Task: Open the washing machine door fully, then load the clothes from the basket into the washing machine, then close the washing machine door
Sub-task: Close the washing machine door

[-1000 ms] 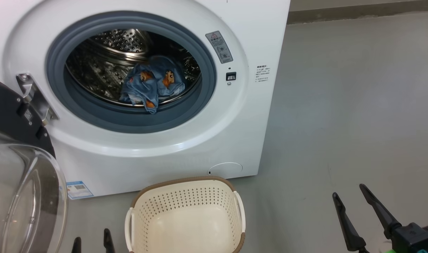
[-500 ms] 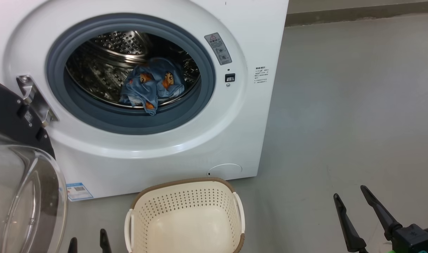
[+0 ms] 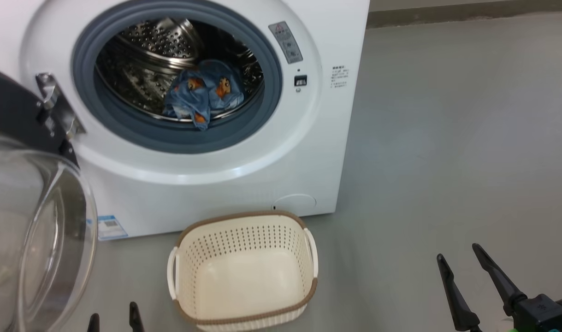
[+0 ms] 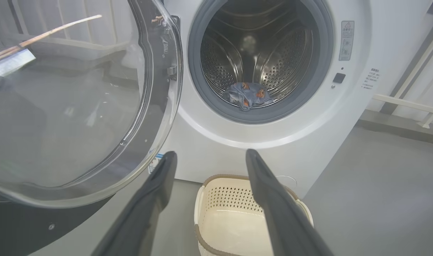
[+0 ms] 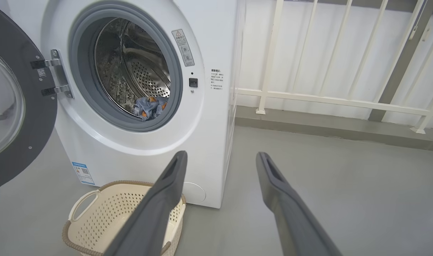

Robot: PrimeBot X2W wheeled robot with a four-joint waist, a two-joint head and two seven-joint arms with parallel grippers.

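In the head view the washing machine [image 3: 308,152] stands on the grey floor [image 3: 446,138] with its round opening facing the robot. Its door [image 3: 32,207] is swung wide open to the left on the hinge [image 3: 55,106], and its glass bowl bulges to the right. The clothes [image 3: 204,92], light blue with orange prints, lie in a small heap at the front bottom of the steel drum [image 3: 138,69], with one fold hanging over the drum's lip. The basket [image 3: 244,216] sits on the floor just before the machine, mouth up, with a white handle on each side. The left gripper [image 3: 114,318] shows two tips at the bottom edge, left of the basket. The right gripper [image 3: 458,252] is well apart at the lower right. On both, the jaws are released and spread wide, grasping and touching nothing.

Compared with half a second before, the whole picture has shifted. The machine sits higher and the basket's near rim has come in, so the camera has moved. The clothes, basket and door keep their places.

In the left wrist view the wide-spread fingers point at the machine front above the basket, with the open door at the left.

In the right wrist view the spread fingers point past the machine's right side toward a white railing [image 5: 326,99], and the basket is at the lower left.
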